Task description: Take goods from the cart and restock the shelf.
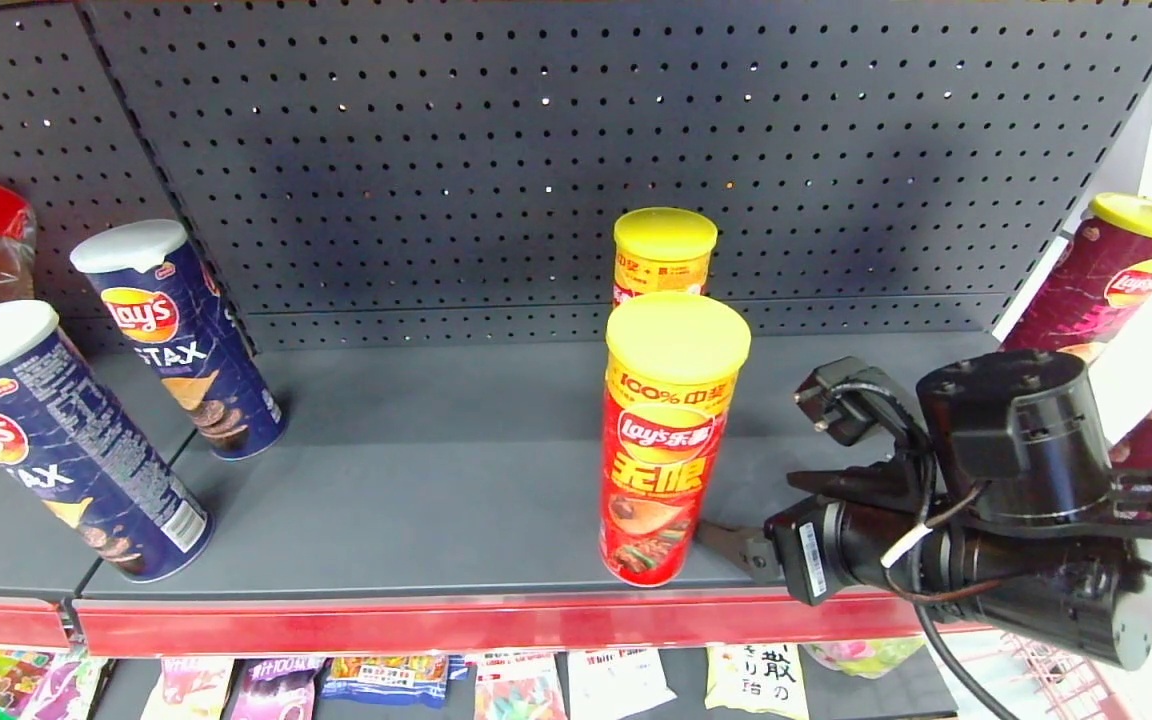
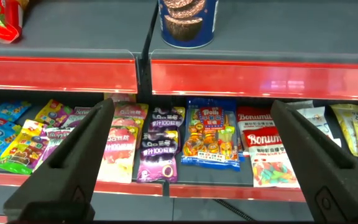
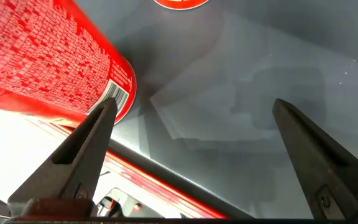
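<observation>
While red can stands, right pincer spread, perhaps touching.

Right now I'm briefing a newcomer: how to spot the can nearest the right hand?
On the grey shelf, two yellow-lidded red cans stand right of centre. It is the front can, at the red lip, not the rear can.
</observation>
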You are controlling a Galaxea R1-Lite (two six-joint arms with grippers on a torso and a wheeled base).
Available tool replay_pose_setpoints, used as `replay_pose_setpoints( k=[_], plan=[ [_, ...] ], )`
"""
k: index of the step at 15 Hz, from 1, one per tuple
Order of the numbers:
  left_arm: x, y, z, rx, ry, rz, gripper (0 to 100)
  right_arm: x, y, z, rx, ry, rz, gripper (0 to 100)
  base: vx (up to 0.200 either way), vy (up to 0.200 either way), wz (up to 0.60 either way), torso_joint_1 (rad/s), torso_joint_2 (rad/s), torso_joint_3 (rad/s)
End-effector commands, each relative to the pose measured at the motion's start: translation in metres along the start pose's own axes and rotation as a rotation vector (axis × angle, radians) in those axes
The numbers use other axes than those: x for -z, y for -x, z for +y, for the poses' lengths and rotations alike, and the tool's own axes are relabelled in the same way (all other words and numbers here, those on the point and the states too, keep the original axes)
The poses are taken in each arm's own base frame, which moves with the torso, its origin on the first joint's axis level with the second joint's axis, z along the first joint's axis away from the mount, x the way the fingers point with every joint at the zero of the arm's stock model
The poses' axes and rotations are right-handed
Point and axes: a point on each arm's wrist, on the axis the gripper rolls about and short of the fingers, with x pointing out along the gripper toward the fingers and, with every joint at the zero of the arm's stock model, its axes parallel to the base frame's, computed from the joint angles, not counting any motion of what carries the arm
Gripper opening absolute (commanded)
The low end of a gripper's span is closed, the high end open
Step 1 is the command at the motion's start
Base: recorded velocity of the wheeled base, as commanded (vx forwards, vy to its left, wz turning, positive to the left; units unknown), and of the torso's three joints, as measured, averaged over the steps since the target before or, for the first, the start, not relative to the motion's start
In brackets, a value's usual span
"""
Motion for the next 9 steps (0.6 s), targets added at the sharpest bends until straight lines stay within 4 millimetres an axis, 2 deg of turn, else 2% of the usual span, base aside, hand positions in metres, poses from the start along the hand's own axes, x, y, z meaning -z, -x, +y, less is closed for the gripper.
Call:
replay_pose_setpoints(
  k=[1,9],
  plan=[
    [-0.0002,-0.0001,0.0000,0.000,0.000,0.001,100,-0.0005,-0.0004,0.0005,-0.001,0.000,-0.001,100,0.000,0.000,0.00,0.000,0.00,0.000],
    [-0.0002,-0.0001,0.0000,-0.002,0.000,0.001,100,0.0025,-0.0014,-0.0001,0.000,0.002,0.011,100,0.000,0.000,0.00,0.000,0.00,0.000]
  ],
)
